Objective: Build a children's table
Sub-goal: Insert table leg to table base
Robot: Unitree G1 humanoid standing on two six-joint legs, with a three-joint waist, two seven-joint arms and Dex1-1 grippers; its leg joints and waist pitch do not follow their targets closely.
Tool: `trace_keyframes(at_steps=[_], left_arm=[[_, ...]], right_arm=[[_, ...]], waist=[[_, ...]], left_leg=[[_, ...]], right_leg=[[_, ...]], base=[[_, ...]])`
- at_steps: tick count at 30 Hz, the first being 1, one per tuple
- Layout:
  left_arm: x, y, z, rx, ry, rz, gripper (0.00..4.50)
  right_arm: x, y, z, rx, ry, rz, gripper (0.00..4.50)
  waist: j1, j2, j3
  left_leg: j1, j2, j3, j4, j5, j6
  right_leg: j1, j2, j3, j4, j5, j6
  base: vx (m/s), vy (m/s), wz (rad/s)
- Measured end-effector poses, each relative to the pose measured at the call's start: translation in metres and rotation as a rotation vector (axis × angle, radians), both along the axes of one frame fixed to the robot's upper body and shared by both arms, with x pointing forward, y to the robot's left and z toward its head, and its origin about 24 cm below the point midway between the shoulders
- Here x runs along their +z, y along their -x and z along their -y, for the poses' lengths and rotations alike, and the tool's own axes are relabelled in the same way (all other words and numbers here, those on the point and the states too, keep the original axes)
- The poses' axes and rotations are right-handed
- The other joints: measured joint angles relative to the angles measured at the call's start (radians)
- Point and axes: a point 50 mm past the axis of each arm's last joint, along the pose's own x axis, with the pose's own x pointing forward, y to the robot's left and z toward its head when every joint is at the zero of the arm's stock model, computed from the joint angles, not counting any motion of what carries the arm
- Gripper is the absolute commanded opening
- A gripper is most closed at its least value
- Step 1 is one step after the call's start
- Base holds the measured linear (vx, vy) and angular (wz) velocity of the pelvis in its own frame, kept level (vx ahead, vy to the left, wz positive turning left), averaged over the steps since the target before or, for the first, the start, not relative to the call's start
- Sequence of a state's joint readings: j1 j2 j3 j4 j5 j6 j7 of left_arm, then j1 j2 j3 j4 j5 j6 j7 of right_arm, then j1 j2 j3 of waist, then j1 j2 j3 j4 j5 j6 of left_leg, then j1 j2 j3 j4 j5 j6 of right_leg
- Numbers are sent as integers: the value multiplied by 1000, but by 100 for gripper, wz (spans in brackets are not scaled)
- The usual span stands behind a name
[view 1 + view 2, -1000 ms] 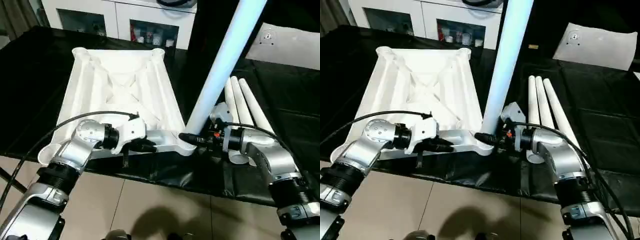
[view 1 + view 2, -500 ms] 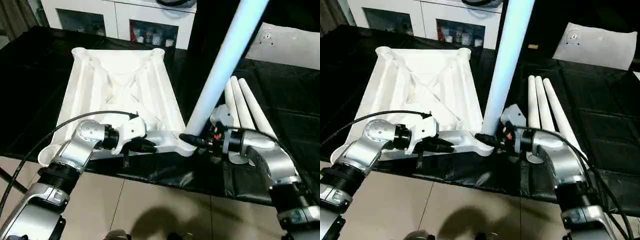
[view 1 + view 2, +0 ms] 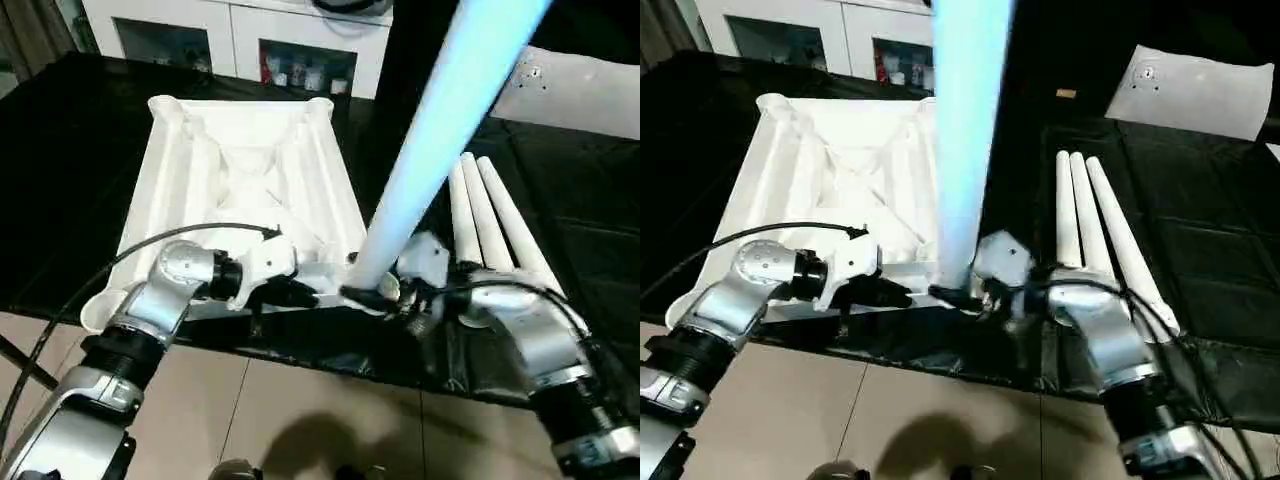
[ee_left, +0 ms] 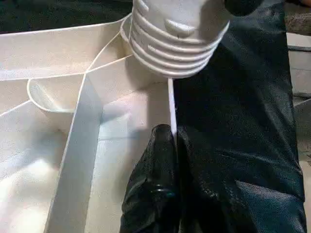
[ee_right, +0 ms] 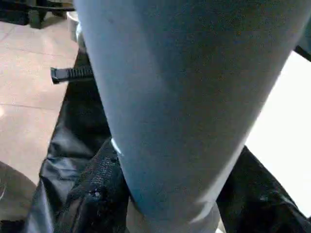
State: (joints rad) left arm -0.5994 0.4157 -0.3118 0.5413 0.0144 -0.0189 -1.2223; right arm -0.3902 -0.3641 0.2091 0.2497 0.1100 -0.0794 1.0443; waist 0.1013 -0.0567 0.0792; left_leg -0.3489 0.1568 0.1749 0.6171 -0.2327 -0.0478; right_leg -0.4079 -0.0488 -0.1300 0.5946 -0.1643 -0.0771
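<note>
Tabletop (image 3: 240, 180) is laid underside up on black cloth (image 3: 60, 150), cabinet (image 3: 230, 35) behind. 
Three spare legs (image 3: 1090, 215) are laid beside it, on right. 
Raised leg (image 3: 440, 130) is clamped near threaded end by right gripper (image 3: 372, 296), over near-right corner socket (image 4: 63, 104). 
Leg is to be brought upright, thread centred, then turned in. 
Near rim is pinched by left gripper (image 4: 167, 143), fingers together; grip is to be kept firm.
</note>
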Motion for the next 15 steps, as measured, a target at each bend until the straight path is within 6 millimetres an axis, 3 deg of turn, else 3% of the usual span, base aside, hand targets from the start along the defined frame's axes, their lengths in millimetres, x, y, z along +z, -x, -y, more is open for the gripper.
trace_keyframes(at_steps=[6, 15], left_arm=[[0, 0, 0, 2, 0, 0, 0], [0, 0, -1, 8, -3, -2, 0]], right_arm=[[3, -4, -5, -61, -164, -74, 196], [3, -16, 18, -241, -258, -311, 196]], waist=[[0, 0, 0], [-1, 0, 0]], left_leg=[[0, 0, 0, 0, 0, 0], [0, 0, 0, 1, 0, 0]], right_leg=[[0, 0, 0, 0, 0, 0], [0, -1, 0, 1, 1, -1]], base=[[0, 0, 0], [0, 0, 0]])
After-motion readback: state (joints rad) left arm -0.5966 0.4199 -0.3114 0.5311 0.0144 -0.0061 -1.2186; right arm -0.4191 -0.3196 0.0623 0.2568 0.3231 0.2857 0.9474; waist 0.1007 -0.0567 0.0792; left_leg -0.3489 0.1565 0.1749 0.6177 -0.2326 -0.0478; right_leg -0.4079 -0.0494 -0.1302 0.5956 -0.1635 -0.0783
